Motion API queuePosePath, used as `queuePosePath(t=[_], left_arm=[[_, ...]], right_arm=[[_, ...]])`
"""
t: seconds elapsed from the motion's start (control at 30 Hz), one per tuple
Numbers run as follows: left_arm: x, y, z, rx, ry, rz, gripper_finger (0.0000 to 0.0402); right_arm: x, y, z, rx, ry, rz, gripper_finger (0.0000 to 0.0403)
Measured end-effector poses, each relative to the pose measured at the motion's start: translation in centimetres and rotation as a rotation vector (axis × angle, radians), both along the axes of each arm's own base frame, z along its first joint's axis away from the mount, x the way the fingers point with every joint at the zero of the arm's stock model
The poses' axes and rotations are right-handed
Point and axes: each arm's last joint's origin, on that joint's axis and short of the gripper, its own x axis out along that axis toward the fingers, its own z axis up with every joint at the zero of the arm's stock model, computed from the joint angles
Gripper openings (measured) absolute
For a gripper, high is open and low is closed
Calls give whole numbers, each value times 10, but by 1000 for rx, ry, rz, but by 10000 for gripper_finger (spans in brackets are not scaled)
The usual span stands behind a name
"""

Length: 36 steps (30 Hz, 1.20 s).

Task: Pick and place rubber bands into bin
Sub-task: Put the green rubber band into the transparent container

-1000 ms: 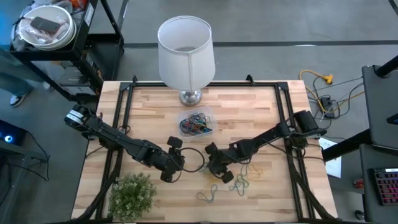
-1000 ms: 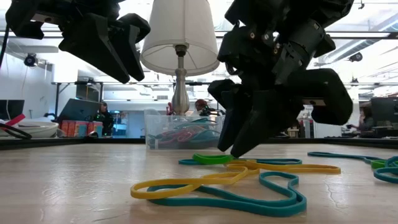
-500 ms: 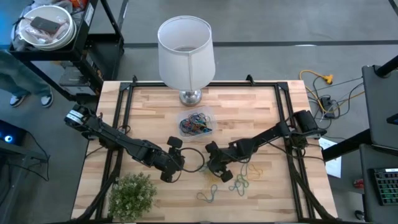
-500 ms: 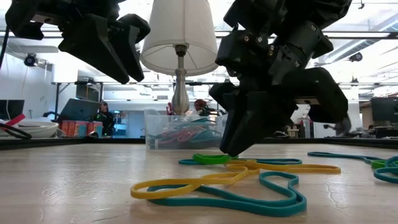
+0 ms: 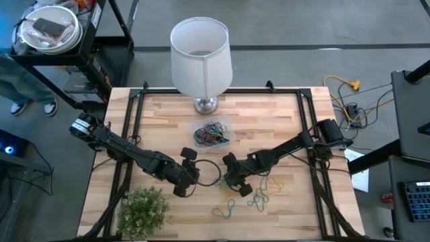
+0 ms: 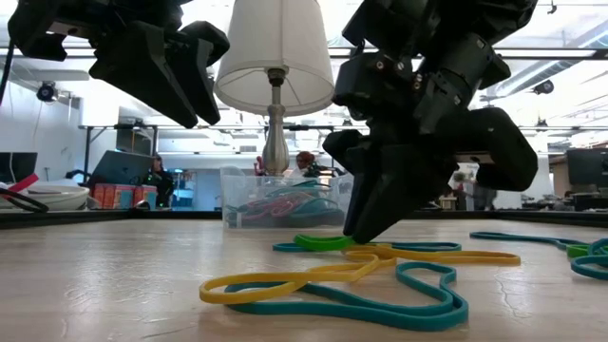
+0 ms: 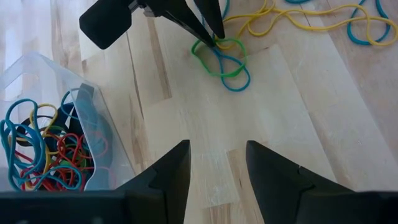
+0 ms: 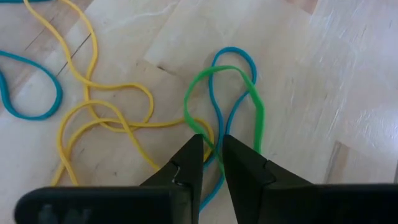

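I am working the pick step: my right gripper point(image 8: 211, 155) is pressing its tips down on the desk point(image 5: 282, 121) at the tangle where a green rubber band point(image 8: 249, 93), a blue rubber band point(image 8: 231, 56) and a yellow rubber band point(image 8: 93, 106) are crossing. The fingers point(image 8: 186, 163) are nearly together with only a thin slit between them, and the green and blue strands are running right into that slit; I cannot tell from the low view whether either loop is actually pinched, since both are lying flat on the wood there.

Nearest the low camera, a yellow loop point(image 6: 285, 277) and a teal loop point(image 6: 380, 302) are lying loose, untouched, with more bands point(image 5: 259, 195) scattered on the right arm's side.

My judgement is that the next move is calling for a full squeeze, then a slow lift to check that one band is coming up without dragging its neighbours, then a carry toward the bin.

My left gripper point(image 7: 216, 163) is hanging above the desk, off to the side, fingers spread and grasping nothing.

Farther back, the clear bin point(image 5: 212, 133) is sitting just in front of the lamp point(image 5: 200, 57), already holding a heap of coloured bands.
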Motion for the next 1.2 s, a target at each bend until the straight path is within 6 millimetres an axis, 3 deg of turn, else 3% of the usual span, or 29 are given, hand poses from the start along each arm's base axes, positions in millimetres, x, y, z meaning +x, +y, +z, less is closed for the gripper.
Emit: queuePosePath(t=[0.2,0.43,0.8,1.2], left_arm=[[0,0,0,0,0,0,140],[0,0,0,0,0,0,140],[0,0,0,4,-2,3,140],[1,0,1,5,-11,5,140]], right_arm=[[-1,0,-1,-24,3,35,13],[-2,-1,3,-36,-4,42,8],[-11,0,33,-28,-34,17,8],[-22,-5,67,-234,-146,-89,8]])
